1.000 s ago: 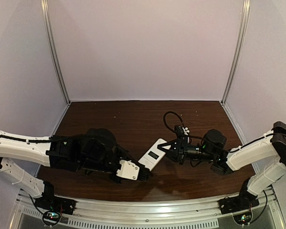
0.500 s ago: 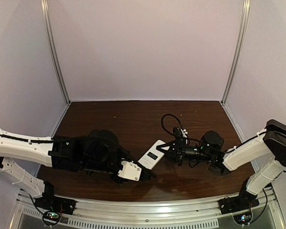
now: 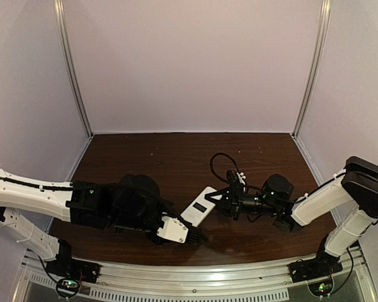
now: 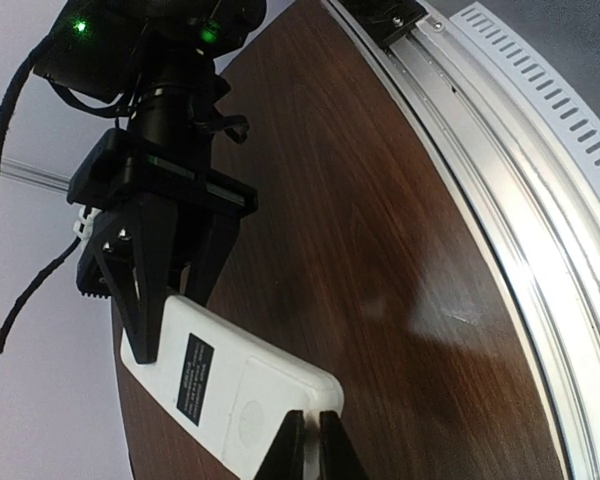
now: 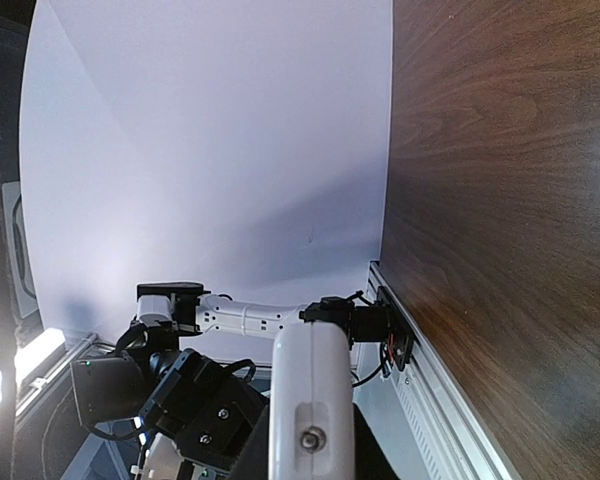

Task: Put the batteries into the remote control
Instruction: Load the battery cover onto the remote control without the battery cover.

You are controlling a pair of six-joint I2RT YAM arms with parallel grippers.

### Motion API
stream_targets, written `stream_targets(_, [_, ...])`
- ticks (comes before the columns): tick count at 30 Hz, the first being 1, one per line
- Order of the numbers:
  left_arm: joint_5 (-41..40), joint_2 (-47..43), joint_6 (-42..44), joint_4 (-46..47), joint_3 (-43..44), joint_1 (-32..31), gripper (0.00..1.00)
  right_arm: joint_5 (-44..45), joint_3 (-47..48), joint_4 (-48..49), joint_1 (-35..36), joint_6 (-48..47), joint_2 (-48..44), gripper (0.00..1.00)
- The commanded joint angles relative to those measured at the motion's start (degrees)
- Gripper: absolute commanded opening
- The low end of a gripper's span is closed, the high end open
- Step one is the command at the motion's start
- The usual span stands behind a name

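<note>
The remote control (image 3: 199, 212) is a slim white handset with its plain back and a black label facing up, held by my right gripper over the brown table (image 3: 151, 157). My left gripper (image 3: 191, 235) is shut at its near end; in the left wrist view the fingertips (image 4: 298, 440) are against the remote's (image 4: 230, 385) edge. My right gripper (image 3: 220, 200) is shut on the far end, its black fingers (image 4: 140, 300) straddling it. In the right wrist view the remote (image 5: 310, 380) shows end-on between dark fingers (image 5: 365, 462). The batteries are out of view.
A metal rail (image 3: 195, 277) runs along the table's near edge and also shows in the left wrist view (image 4: 520, 190). A black cable loop (image 3: 215, 160) hangs off the right wrist. White walls and aluminium posts (image 3: 75, 82) close in the back and sides.
The right gripper and the remote have shifted slightly left and toward the near edge. The left gripper has hardly moved, staying at the remote's near end.
</note>
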Motion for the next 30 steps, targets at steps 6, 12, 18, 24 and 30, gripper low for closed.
stream_targets(6, [-2.1, -0.5, -1.7, 1.9, 0.8, 0.8, 0.20, -3.1, 2.6, 1.4, 1.7, -2.7, -3.9, 0.00])
stream_targets(12, [-1.2, -5.0, -6.2, 2.9, 2.1, 0.8, 0.43, -2.2, 3.2, -10.2, -0.4, -11.4, -8.2, 0.00])
stream_targets(18, [-7.0, -11.1, -15.2, 8.9, 0.5, 0.9, 0.71, -0.1, 7.0, -27.8, -1.1, -23.8, -13.5, 0.00])
stream_targets(24, [-14.9, -10.0, -32.7, 9.0, 2.9, 2.4, 0.97, 6.4, 10.8, -39.8, -1.1, -31.1, -18.1, 0.00])
stream_targets(30, [-16.7, -1.6, -45.6, 7.9, 8.6, 2.6, 0.97, 10.7, 12.4, -43.3, -0.9, -32.8, -19.4, 0.00])
